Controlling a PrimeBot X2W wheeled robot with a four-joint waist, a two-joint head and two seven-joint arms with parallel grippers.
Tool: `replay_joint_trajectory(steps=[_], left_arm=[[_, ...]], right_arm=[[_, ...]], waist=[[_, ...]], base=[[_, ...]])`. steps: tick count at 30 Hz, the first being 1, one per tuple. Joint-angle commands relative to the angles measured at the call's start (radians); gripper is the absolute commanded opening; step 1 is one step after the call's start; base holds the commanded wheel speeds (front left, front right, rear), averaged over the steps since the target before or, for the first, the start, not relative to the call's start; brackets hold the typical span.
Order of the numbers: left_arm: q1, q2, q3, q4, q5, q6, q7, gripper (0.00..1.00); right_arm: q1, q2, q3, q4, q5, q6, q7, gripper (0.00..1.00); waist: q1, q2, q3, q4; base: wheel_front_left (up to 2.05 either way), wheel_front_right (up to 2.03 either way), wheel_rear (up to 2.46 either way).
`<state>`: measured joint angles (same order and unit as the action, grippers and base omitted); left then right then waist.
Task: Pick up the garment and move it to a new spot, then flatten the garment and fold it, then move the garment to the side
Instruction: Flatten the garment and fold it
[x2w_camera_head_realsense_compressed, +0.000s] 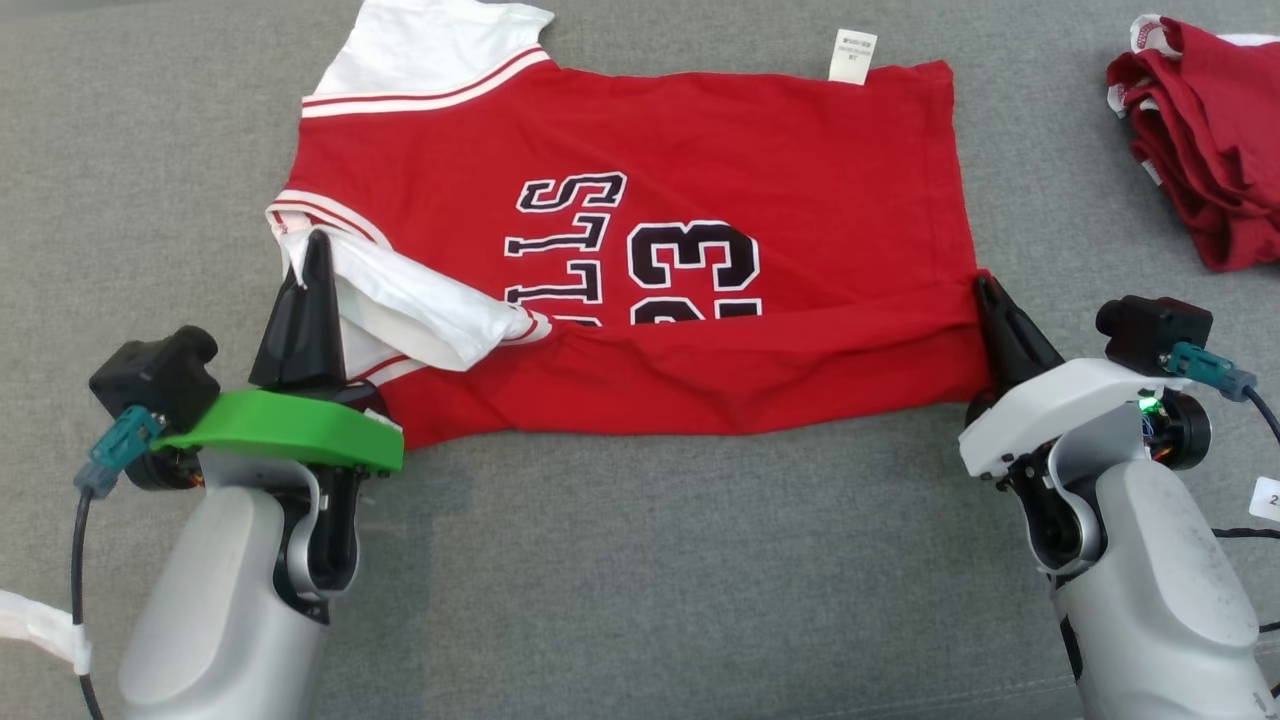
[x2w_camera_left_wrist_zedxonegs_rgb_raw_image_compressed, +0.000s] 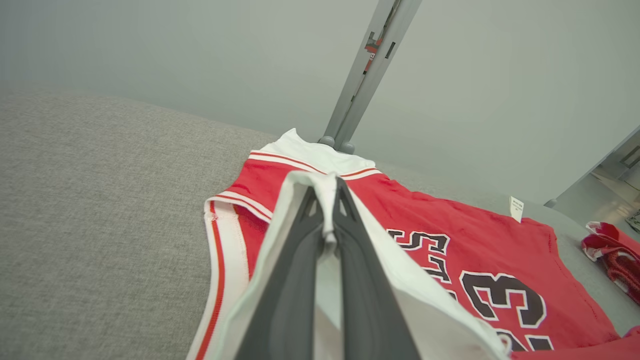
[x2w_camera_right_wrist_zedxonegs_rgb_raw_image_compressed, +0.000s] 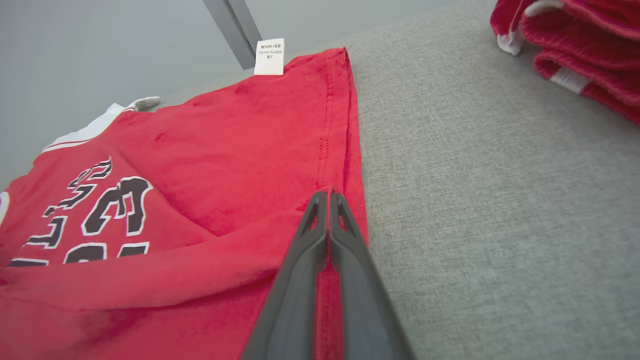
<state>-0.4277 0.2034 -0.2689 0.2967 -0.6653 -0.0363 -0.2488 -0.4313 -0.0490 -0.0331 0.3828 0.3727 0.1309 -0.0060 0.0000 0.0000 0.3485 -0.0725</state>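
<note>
One grey fabric surface (x2w_camera_head_realsense_compressed: 640, 560) carries everything, a pale wall (x2w_camera_left_wrist_zedxonegs_rgb_raw_image_compressed: 150, 45) and metal post (x2w_camera_left_wrist_zedxonegs_rgb_raw_image_compressed: 367, 65) behind it. Jersey (x2w_camera_head_realsense_compressed: 700, 150) lies across the upper middle of the head view, long axis left to right, collar left, hem right. Left gripper (x2w_camera_head_realsense_compressed: 318, 242) pinches its white sleeve, right gripper (x2w_camera_head_realsense_compressed: 985, 287) its red hem corner.

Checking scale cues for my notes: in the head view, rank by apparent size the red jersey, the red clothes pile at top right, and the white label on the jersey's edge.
1. red jersey
2. red clothes pile, partly cut off by the frame edge
3. white label
</note>
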Motion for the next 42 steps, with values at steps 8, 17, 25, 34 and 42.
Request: replay_joint_trajectory(steps=[8,17,25,34,42], left_arm=[[-0.096,-0.025,0.037,0.098,0.073,-0.028,-0.016,1.0],[-0.01,-0.064,0.109,0.039,0.147,-0.074,-0.016,1.0],[0.184,-0.065,0.135,0.004,0.116,-0.089,-0.014,1.0],[0.302,-0.063,0.16,0.031,0.005,-0.056,0.159,1.0],[0.244,-0.082,0.186,0.082,-0.084,-0.032,0.256,1.0]], right_arm=[[-0.031,-0.003,0.004,0.047,0.001,-0.001,-0.124,1.0],[0.055,-0.003,-0.037,-0.025,-0.069,-0.001,-0.21,1.0],[0.194,-0.003,-0.016,-0.098,-0.078,-0.001,-0.186,1.0],[0.267,-0.003,0.015,-0.136,-0.071,-0.001,-0.145,1.0],[0.242,-0.003,0.031,-0.157,-0.087,-0.001,-0.108,1.0]], waist=[[0.0,0.0,-0.003,-0.01],[0.0,0.0,-0.056,-0.015],[0.0,0.0,-0.137,0.002],[0.0,0.0,-0.16,0.008],[0.0,0.0,-0.108,-0.021]], base=[[0.0,0.0,0.0],[0.0,0.0,0.0],[0.0,0.0,0.0],[0.0,0.0,0.0],[0.0,0.0,0.0]])
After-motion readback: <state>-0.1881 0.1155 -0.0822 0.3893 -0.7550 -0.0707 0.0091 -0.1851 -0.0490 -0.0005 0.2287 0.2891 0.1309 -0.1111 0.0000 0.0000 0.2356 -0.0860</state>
